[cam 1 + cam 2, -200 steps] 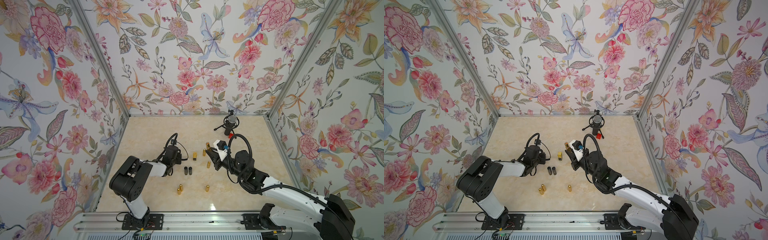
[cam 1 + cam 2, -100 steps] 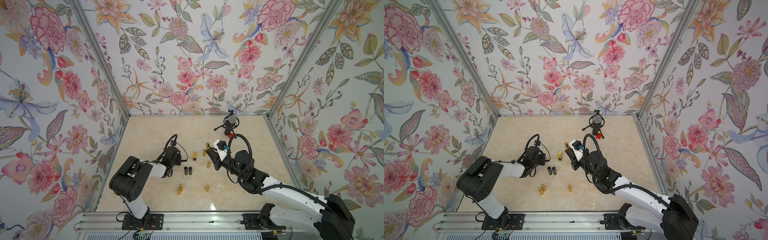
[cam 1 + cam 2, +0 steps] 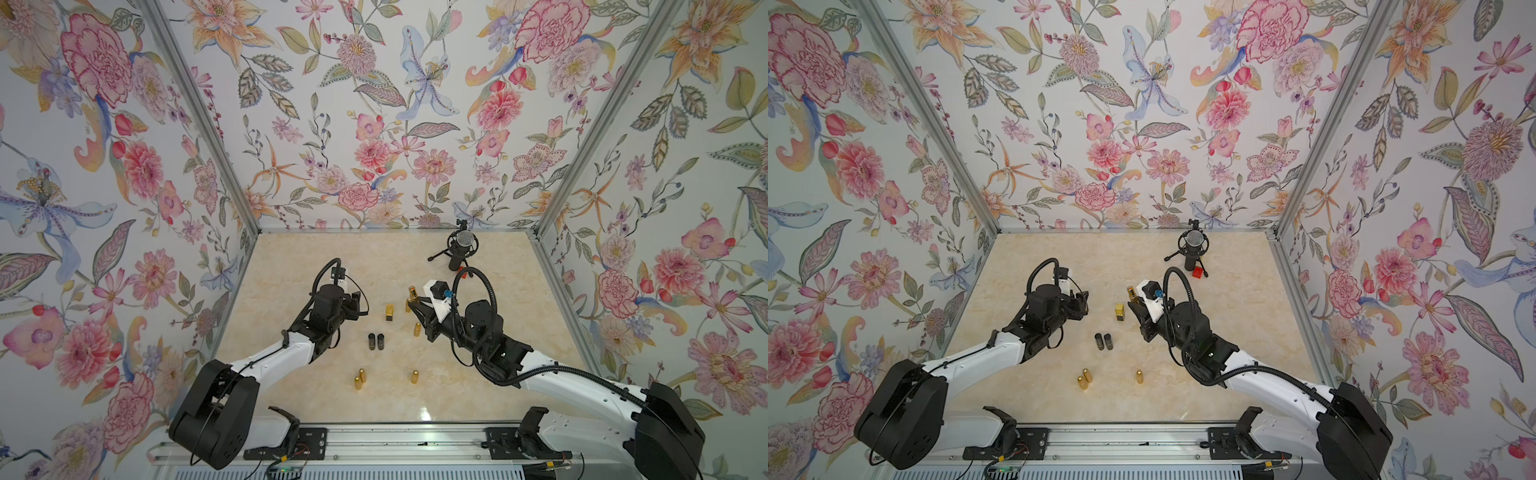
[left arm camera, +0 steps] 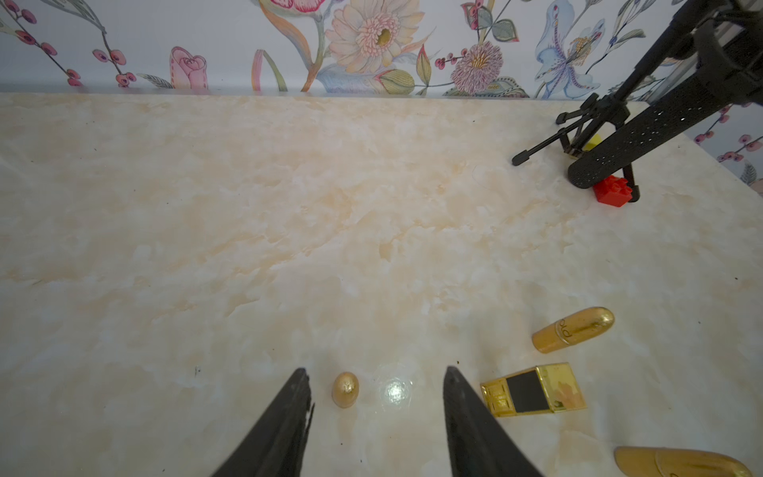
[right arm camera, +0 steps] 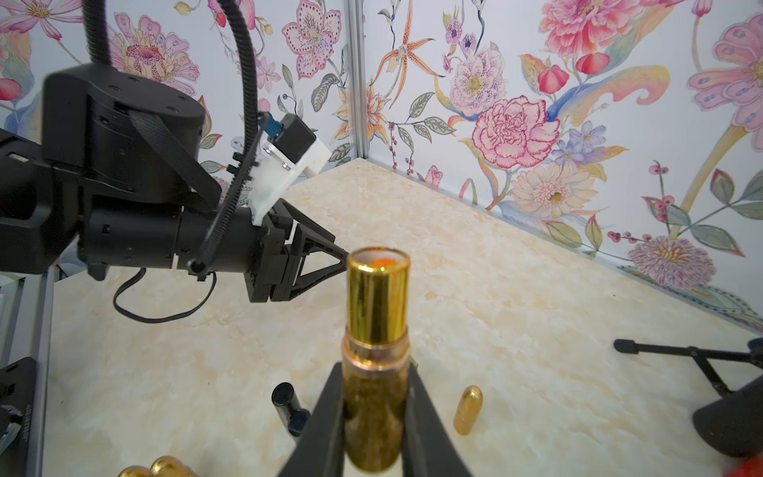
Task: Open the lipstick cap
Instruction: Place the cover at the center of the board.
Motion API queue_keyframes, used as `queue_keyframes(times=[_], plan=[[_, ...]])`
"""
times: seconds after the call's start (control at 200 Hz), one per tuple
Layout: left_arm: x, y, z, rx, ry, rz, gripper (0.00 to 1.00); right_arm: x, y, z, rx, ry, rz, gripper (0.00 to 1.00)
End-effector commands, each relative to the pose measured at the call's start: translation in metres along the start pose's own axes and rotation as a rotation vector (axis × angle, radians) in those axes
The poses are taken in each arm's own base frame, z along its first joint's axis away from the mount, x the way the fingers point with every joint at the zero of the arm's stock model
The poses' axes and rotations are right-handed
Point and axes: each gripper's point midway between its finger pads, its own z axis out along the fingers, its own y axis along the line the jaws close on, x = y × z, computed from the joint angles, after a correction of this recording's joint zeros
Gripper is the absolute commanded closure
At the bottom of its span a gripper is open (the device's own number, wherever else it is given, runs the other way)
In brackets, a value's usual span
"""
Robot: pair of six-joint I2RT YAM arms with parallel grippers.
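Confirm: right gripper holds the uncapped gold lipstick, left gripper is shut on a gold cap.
No: the left gripper is open, the gold cap untouched between its fingers, per the left wrist view. The right gripper does hold the uncapped lipstick.

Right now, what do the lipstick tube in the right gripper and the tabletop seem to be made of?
The lipstick tube, held in the right gripper: polished gold metal or metallised plastic, cannot tell which; mirror reflections on the upper sleeve, copper-toned ring, glittery darker base.
The tabletop: glossy cream marble-look surface, maybe laminate; mottled veining and a bright glare spot.
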Motion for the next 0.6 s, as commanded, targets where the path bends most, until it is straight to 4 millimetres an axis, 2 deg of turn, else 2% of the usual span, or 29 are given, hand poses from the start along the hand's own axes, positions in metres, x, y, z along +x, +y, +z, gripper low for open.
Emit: queue_keyframes(times=[0.0,0.095,0.235,0.35,0.425,0.595], plan=[[-0.026,-0.025,-0.025,0.13,-0.02,-0.051,0.44,-0.005,0.008,0.012,-0.031,-0.006,0.049,0.91],[-0.052,-0.054,-0.048,0.249,-0.057,-0.057,0.44,-0.006,0.015,0.018,-0.053,-0.026,0.074,0.91],[-0.066,-0.101,-0.077,0.468,-0.075,-0.046,0.44,-0.01,0.021,0.027,-0.081,-0.044,0.118,0.91],[-0.08,-0.121,-0.098,0.596,-0.107,-0.068,0.46,-0.011,0.021,0.031,-0.07,-0.044,0.127,0.91],[-0.085,-0.13,-0.103,0.646,-0.106,-0.078,0.47,-0.013,0.023,0.032,-0.082,-0.05,0.124,0.91],[-0.087,-0.151,-0.102,0.726,-0.059,-0.077,0.5,-0.017,0.03,0.035,-0.102,-0.058,0.085,0.91]])
